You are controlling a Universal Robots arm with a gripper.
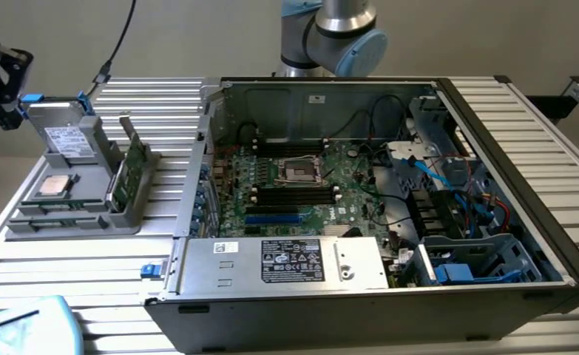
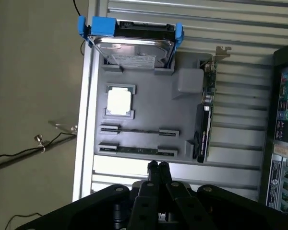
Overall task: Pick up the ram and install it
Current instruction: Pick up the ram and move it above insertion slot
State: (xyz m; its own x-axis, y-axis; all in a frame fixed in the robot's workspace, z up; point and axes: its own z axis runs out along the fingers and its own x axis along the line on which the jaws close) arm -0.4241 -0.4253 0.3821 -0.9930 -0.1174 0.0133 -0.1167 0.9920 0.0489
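My gripper (image 2: 158, 166), pinched together and empty, hovers near the ram (image 2: 134, 150) in the grey tray (image 2: 149, 103); a clean pickup, I judge, wants jaws square across its mid-length.

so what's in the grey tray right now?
Hard drive, silver processor, upright expansion card, ram edge-up in a slot. Whatever lies beneath the drive is covered.
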